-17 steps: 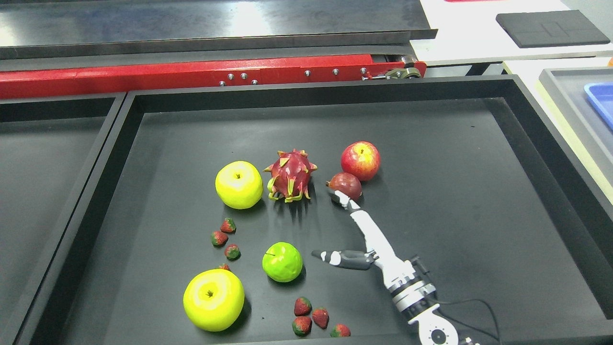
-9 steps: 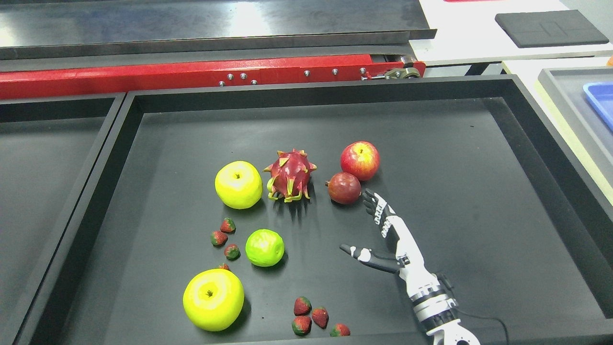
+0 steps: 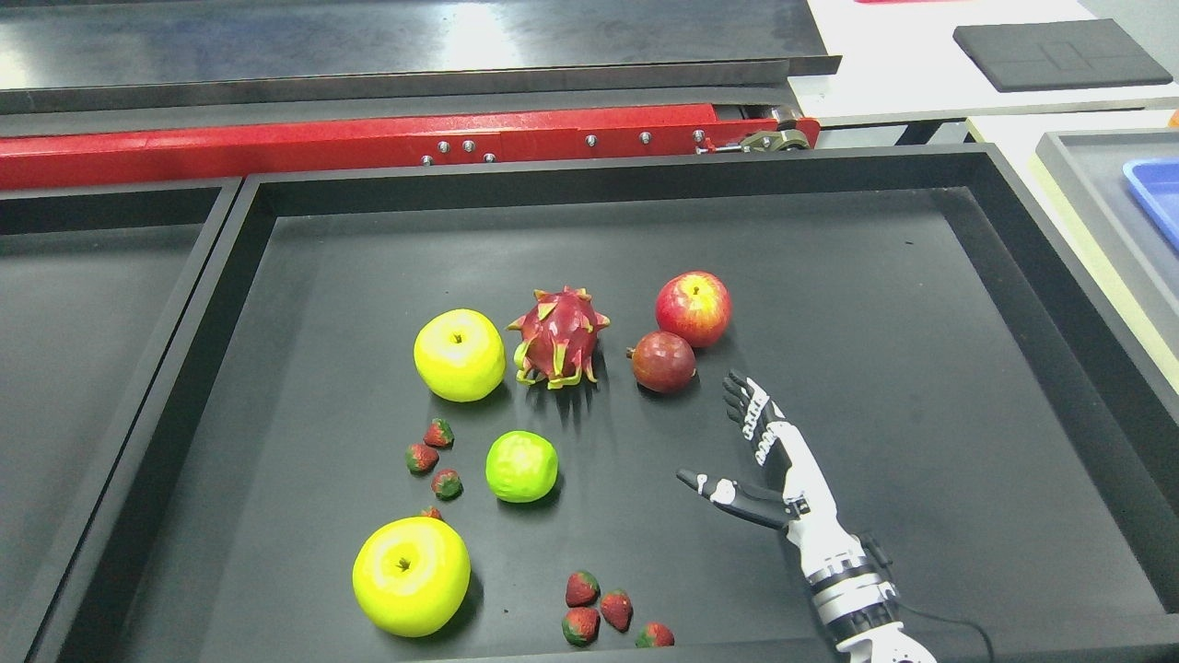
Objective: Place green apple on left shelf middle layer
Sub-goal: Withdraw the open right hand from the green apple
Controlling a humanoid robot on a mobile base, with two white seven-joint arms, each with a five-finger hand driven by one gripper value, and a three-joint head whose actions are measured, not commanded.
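A small green apple lies loose on the floor of the large black tray, below the dragon fruit. My right hand comes in from the lower right, fingers spread and empty, well to the right of the green apple and apart from it. Its fingertips point up toward the dark red fruit. The left arm does not show.
Two yellow apples, a dragon fruit, a red apple and several small strawberries lie around. A second black tray sits to the left. A red rail runs behind.
The green apple has rolled up and to the left, away from my hand. My right hand has drawn back to the right and down, clear of the dark red fruit.
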